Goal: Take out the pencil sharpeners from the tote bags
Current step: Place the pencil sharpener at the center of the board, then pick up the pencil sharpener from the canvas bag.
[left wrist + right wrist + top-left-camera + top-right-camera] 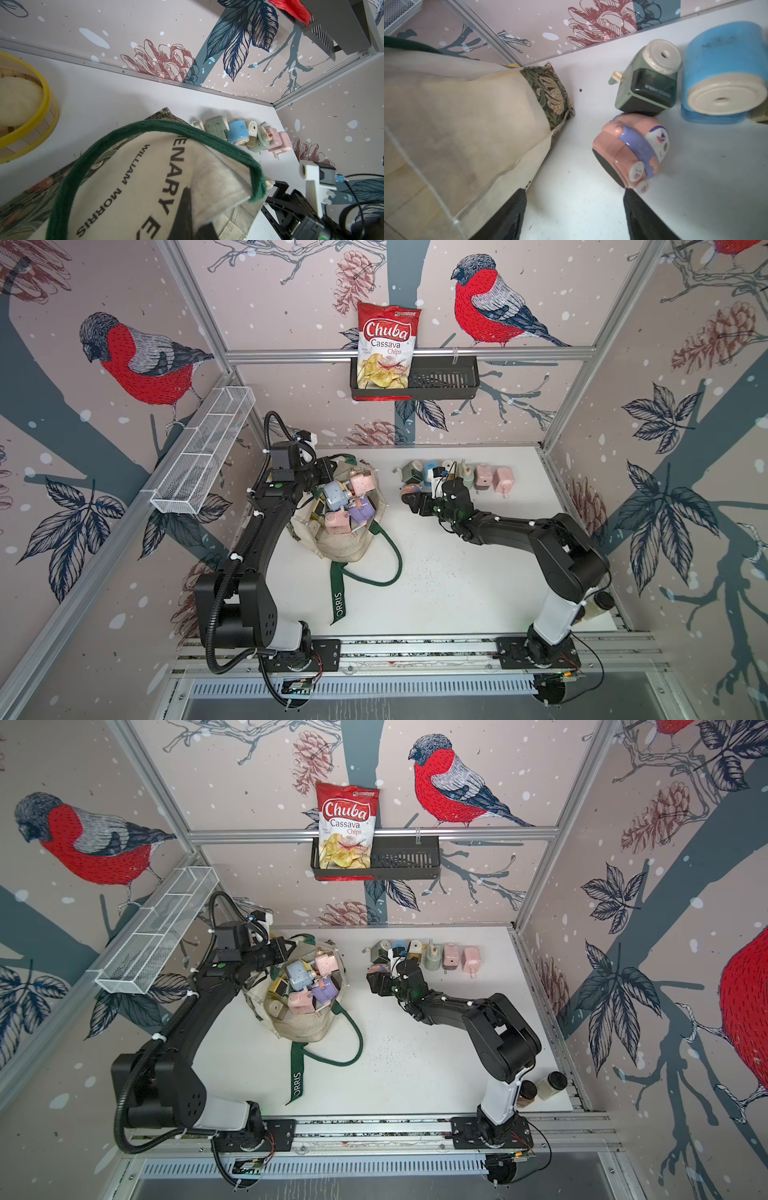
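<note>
The cream canvas tote bag with dark green straps (347,549) lies open on the white worktop (457,580), with pastel plastic pencil sharpeners (345,502) piled inside. The left pincer (326,470) is closed on the bag's rim. The right pincer (574,216) stands open and empty. A pink rounded sharpener (629,149) lies just beside one of its fingers, near a row of sharpeners (461,479).
</note>
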Available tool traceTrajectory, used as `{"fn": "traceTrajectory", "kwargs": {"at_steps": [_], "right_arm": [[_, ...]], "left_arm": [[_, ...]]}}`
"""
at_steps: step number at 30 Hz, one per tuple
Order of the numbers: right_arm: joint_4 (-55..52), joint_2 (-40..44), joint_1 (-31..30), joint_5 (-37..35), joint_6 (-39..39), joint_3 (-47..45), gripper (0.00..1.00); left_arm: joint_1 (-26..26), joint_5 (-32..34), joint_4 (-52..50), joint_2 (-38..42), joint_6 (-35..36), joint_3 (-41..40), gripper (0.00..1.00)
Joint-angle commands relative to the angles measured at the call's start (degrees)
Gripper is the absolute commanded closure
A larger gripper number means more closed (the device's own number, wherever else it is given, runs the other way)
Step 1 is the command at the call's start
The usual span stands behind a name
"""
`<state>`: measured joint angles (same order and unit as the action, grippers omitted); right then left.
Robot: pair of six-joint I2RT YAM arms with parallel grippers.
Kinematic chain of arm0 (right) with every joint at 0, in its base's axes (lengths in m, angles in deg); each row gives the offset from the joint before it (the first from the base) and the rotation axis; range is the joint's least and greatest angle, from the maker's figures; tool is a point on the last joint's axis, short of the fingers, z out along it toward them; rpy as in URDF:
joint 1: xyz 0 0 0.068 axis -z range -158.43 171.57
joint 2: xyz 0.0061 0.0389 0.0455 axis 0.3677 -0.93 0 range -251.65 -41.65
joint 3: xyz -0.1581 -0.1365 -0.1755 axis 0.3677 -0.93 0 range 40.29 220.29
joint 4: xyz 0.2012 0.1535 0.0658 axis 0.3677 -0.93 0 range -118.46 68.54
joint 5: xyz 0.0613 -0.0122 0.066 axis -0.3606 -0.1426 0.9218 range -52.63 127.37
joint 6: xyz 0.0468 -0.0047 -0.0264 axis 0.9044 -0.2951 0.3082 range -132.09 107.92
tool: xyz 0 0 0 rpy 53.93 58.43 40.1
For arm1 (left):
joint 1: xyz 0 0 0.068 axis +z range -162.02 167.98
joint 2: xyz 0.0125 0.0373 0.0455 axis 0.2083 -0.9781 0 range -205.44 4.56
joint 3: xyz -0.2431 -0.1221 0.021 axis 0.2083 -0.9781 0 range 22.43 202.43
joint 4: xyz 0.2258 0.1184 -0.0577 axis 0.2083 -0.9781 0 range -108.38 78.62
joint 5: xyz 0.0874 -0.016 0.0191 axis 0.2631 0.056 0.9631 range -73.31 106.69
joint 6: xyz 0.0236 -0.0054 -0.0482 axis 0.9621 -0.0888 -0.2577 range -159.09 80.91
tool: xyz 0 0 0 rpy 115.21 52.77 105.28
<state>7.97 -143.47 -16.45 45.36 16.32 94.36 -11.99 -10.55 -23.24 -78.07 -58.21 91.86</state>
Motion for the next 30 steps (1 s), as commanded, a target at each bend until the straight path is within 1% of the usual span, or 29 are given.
{"fn": "traceTrajectory", "kwargs": {"at_steps": [1, 5, 8, 12, 16, 19, 25, 30], "right_arm": [[-0.4, 3.3, -2.9, -5.6, -3.3, -1.4, 0.25], [-0.1, 7.7, -8.2, -10.3, -5.8, -2.9, 0.25], [-0.5, 10.4, -11.4, -12.1, -8.0, -3.5, 0.25], [-2.5, 14.1, -13.2, -13.6, -9.6, -3.9, 0.26], [-3.7, 17.8, -14.1, -13.1, -10.2, -5.1, 0.28], [-7.6, 19.2, -15.1, -13.5, -11.7, -3.5, 0.28], [-17.6, 19.9, -17.9, -16.4, -14.0, 2.8, 0.29], [-20.4, 17.6, -19.2, -14.2, -15.9, 6.7, 0.29]], "left_arm": [[0.3, -2.1, 2.6, 0.0, -0.3, 0.3, 1.00], [0.7, -4.0, 3.5, 0.6, -1.3, 0.2, 1.00], [0.8, -4.6, 4.2, 1.0, -1.5, -0.2, 1.00], [1.5, -5.1, 4.4, 0.8, -2.0, -0.2, 1.00], [1.6, -5.0, 4.8, 0.6, -2.2, -0.5, 1.00], [1.6, -5.4, 4.8, 0.2, -2.5, -0.4, 1.00], [1.5, -5.4, 5.9, 0.5, -2.9, -1.1, 1.00], [1.6, -5.3, 5.4, 0.0, -2.9, -0.7, 1.00]]}}
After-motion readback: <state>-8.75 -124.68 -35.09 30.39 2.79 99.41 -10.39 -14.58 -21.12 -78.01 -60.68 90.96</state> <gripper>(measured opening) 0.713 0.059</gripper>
